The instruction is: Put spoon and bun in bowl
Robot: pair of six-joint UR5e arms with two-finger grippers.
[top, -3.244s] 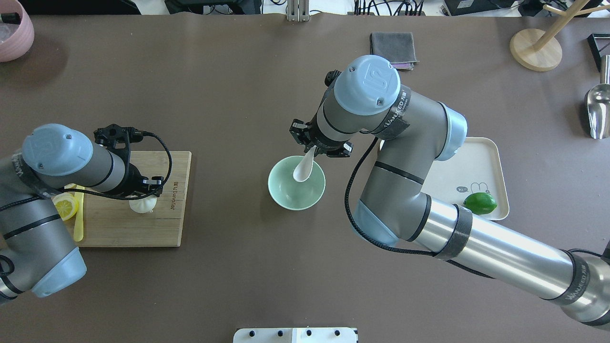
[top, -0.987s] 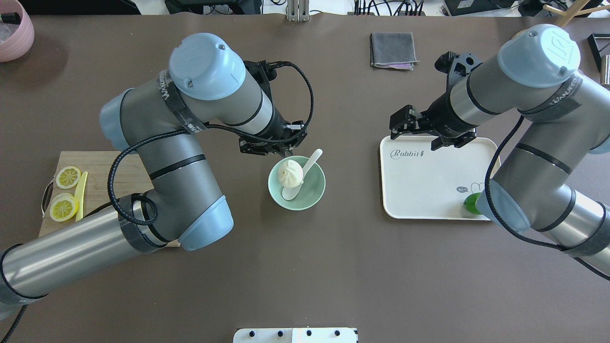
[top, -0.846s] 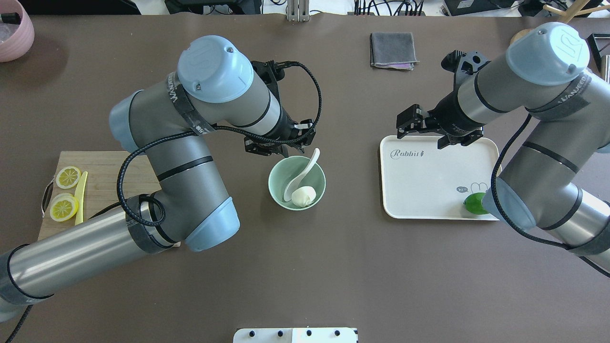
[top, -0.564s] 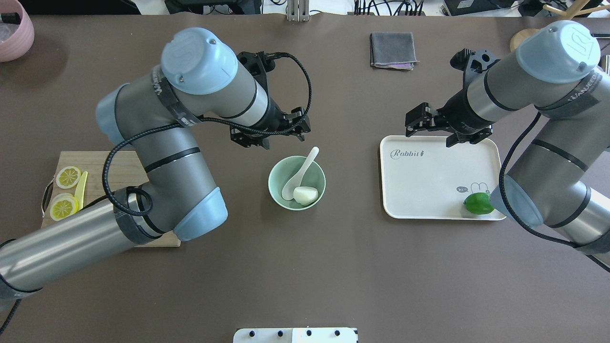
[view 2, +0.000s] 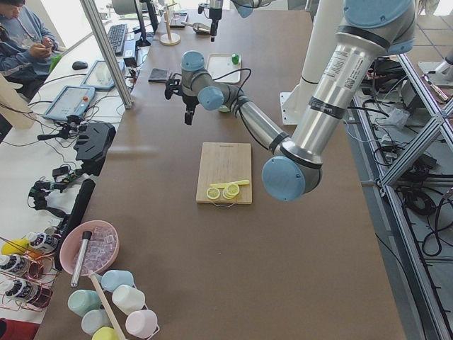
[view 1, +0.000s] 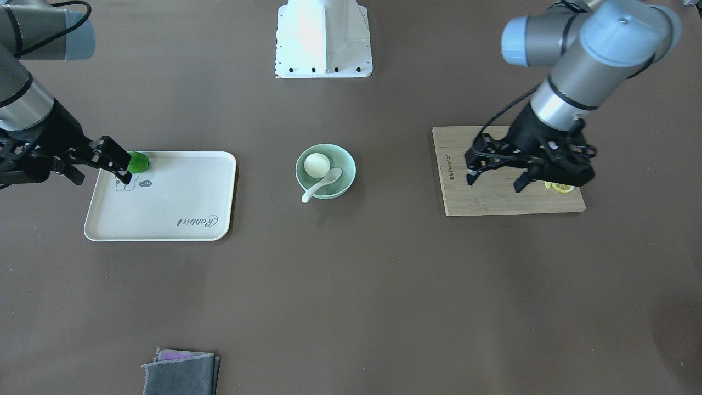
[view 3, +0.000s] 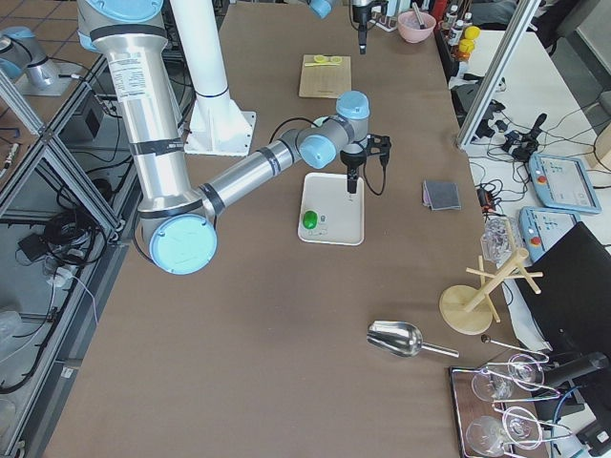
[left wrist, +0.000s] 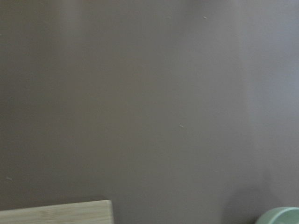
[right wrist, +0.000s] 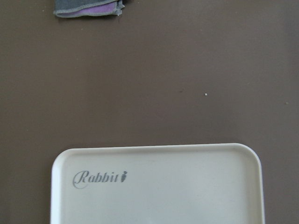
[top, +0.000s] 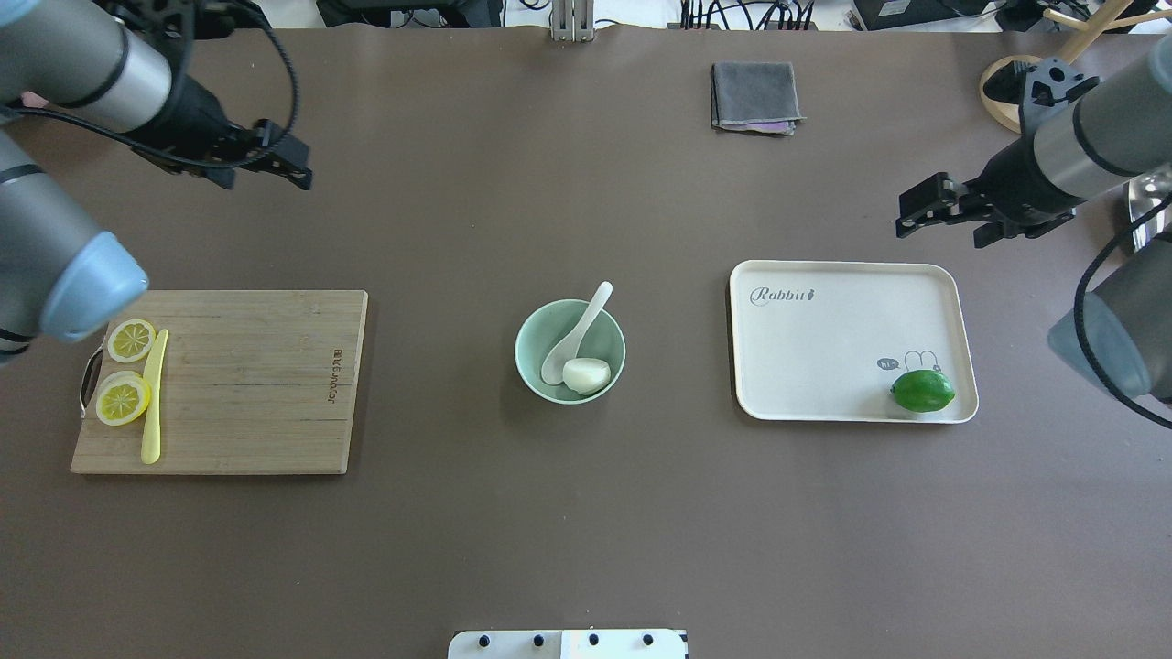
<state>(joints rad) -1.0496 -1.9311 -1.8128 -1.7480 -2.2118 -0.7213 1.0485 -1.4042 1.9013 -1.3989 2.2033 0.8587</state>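
Bowl: mint-green, mid-tabletop.
Spoon: scoop inside the bowl, handle leaning over the rim at 1 o'clock in the overhead view.
Bun: in the bowl at 5 o'clock, touching the scoop.
Left gripper: jaws apart, empty, 10 o'clock from the bowl.
Right gripper: jaws apart, empty, 2 o'clock.

Silver-grey arms bear pale-blue caps, black cables, possibly lettered bands.
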